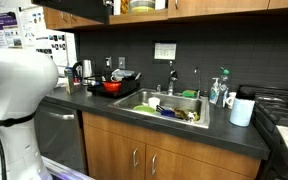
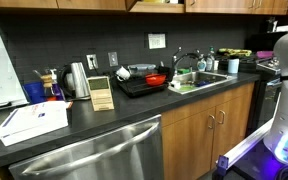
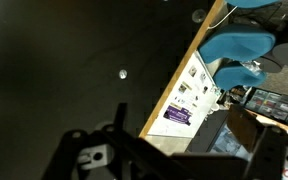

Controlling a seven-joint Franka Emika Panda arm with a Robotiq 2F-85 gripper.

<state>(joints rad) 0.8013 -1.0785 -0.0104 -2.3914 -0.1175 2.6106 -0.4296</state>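
Our claw (image 3: 174, 158) stands wide and empty at the wrist view's bottom edge. The white-and-purple printed sheet (image 3: 183, 102) on the pale wooden panel (image 3: 200, 40) lies just above it, long axis slanting upper right.

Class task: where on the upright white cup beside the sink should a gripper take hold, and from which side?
Likely grip the white cup across its round side wall at mid-height, coming level from the counter's front edge: it stands upright, shows no handle, and a bottle stands just behind it.
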